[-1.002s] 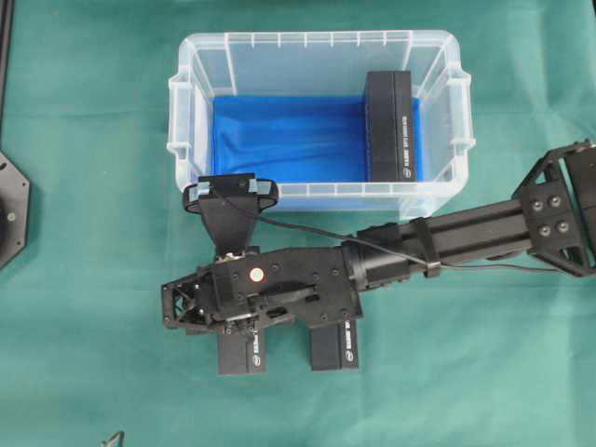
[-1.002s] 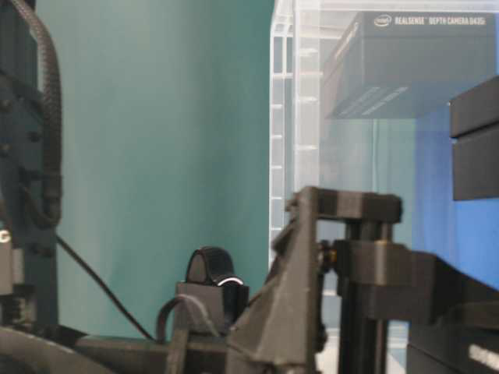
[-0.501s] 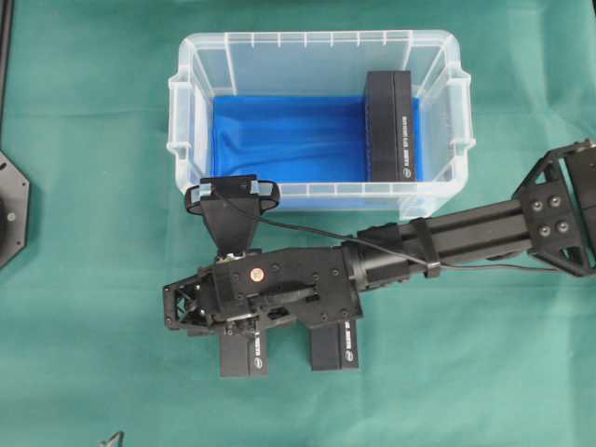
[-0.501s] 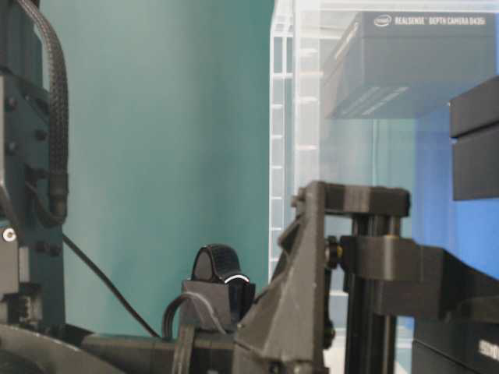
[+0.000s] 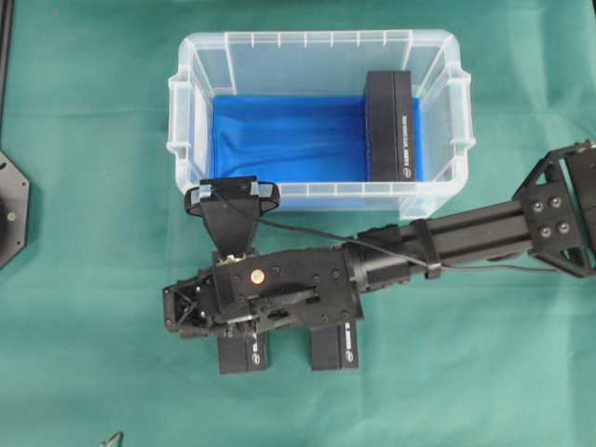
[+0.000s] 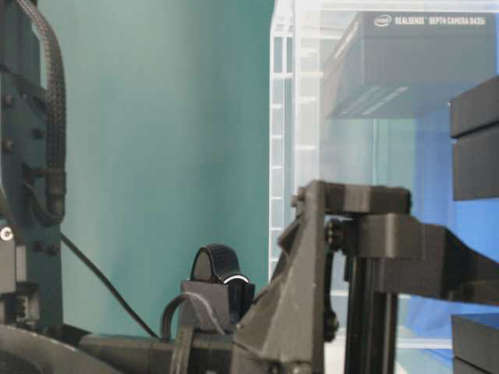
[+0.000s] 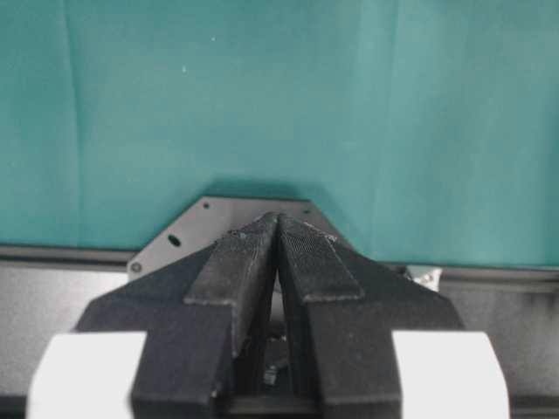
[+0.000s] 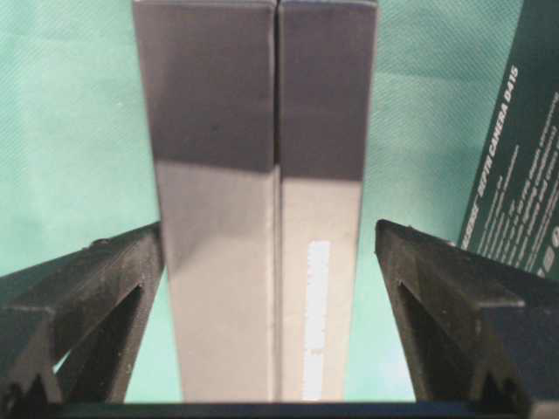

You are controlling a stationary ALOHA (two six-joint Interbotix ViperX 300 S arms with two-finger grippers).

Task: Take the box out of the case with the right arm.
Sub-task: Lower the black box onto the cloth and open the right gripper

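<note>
- At the far left of the overhead view, a dark metal mounting plate (image 5: 11, 209) sits at the edge of the green-cloth bench (image 5: 84, 112); the black left gripper with white fittings (image 7: 278, 253) hangs above it, jaws pressed together on nothing.
- Right of that, the clear plastic rectangular case with a blue lining (image 5: 186, 121) stands at the top centre. One tall black cardboard box (image 5: 389, 126) stands inside against its right wall, so at least one box is left to remove.
- Just in front of the case, the all-black right gripper with lattice fingers (image 5: 240, 337) points down over the bench. Its jaws stand wide, one on either side of a black box on the cloth (image 8: 262, 201), with green showing in the gaps. The box looks released and free.
- Just right of it lies a second black box with white print (image 5: 335, 346), near the first but apart.
- Risks, as judgements:
  - If the gripper rises crookedly or swings sideways too soon, a finger could catch the narrow released box and tip it against its neighbour.
  - On the reach back to the case, the low wrist and its trailing black cable (image 5: 307, 231) could snag the near rim and drag the light case.
  - The last box hugs the wall, so one finger may have little room and could jam on the plastic.
</note>
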